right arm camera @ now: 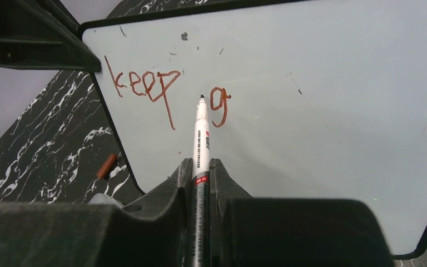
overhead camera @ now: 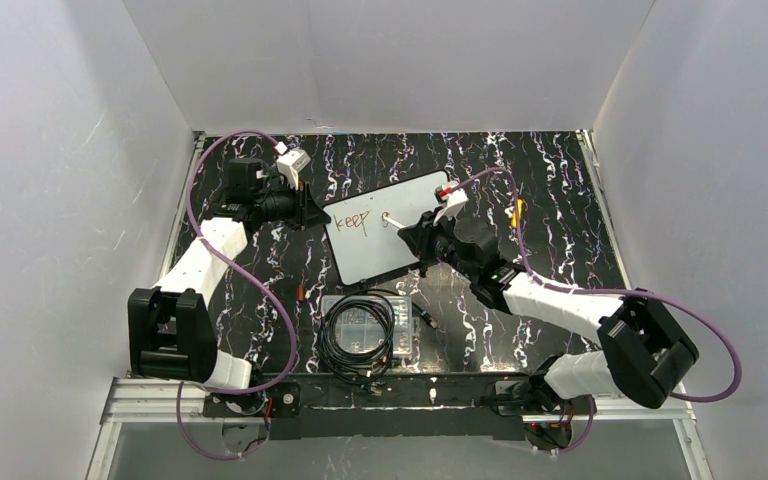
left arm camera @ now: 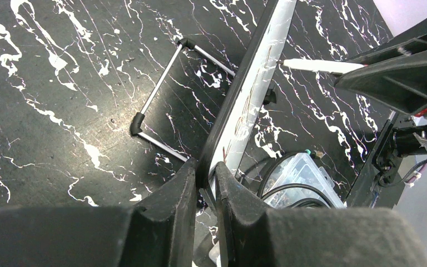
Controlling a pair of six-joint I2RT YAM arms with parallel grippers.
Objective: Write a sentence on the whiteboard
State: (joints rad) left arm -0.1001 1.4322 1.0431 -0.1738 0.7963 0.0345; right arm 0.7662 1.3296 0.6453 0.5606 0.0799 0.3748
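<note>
Right gripper [right arm camera: 200, 167]: clenched on the marker [right arm camera: 202, 133], barrel pinched between both fingers, nib out front.
Left gripper [left arm camera: 205, 173]: clamped on the whiteboard [left arm camera: 243, 108] at its left-hand edge, one finger either side of the black rim, steadying it.
Whiteboard position: mid-table, propped up on its wire stand [left arm camera: 154, 92], with the writing face turned to the right arm. The clear box of coiled cable [overhead camera: 365, 325] sits just in front of it.
Done so far: "keep" is down, with a lone "g" beside it. That's all of the sentence [right arm camera: 144, 86] there is, tucked up by the board's top-left corner.
Left to do: early days, I'd say. The second word needs finishing, then whatever follows it, and there's plenty of bare white to the right and below.
Marker heading: long axis runs straight out from the gripper towards the board, nib aimed at the gap between "keep" and the "g".
Contact: the nib is right at the surface in the left wrist view, but touching or just off it, I can't tell.
Board axis: in the top view the long side runs from the left gripper's corner away to the right, and the lettering follows that line.
</note>
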